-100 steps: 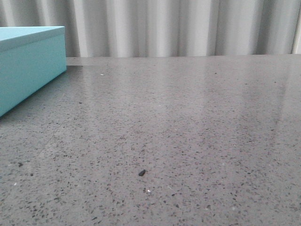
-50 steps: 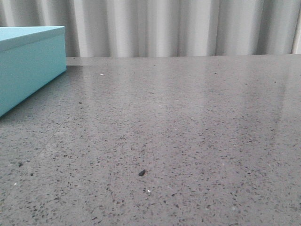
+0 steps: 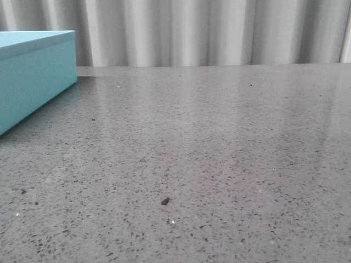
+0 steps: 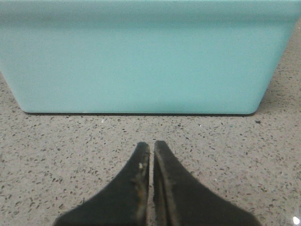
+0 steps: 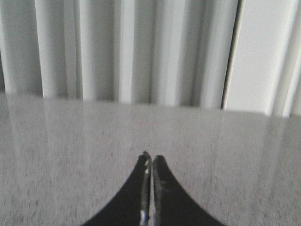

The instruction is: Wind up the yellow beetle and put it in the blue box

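The blue box (image 3: 33, 71) stands at the far left of the grey table in the front view, open at the top. In the left wrist view its flat side (image 4: 141, 56) fills the far half of the picture. My left gripper (image 4: 151, 146) is shut and empty, low over the table, a short way in front of that side. My right gripper (image 5: 151, 159) is shut and empty too, over bare tabletop and pointing at the curtain. The yellow beetle is out of view in all three frames. Neither arm shows in the front view.
A speckled grey stone table (image 3: 219, 153) runs back to a pale pleated curtain (image 3: 192, 30). A small dark speck (image 3: 165, 201) lies near the front middle. The right wrist view shows a white panel (image 5: 268, 52) beside the curtain.
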Controlling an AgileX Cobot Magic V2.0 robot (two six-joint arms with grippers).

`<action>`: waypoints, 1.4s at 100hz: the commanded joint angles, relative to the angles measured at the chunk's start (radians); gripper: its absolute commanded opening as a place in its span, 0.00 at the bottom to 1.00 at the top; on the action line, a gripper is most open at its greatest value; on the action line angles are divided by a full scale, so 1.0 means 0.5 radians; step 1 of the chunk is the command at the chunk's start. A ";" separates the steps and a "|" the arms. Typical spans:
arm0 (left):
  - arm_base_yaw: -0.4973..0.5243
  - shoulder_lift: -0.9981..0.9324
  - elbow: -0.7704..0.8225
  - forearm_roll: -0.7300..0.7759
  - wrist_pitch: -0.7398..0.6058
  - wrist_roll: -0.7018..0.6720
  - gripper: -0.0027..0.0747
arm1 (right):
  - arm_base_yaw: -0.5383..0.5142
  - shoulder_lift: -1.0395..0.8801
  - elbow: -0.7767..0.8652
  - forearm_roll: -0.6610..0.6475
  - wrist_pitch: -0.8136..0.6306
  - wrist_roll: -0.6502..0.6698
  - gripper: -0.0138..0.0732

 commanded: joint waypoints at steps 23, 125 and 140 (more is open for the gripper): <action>0.006 -0.063 0.053 0.000 -0.101 -0.021 0.01 | -0.072 -0.091 0.287 0.286 -0.367 -0.269 0.11; 0.006 -0.063 0.053 0.000 -0.101 -0.021 0.01 | -0.110 -0.091 0.299 0.259 0.462 -0.279 0.11; 0.006 -0.063 0.053 0.000 -0.101 -0.021 0.01 | -0.110 -0.091 0.299 0.259 0.462 -0.279 0.11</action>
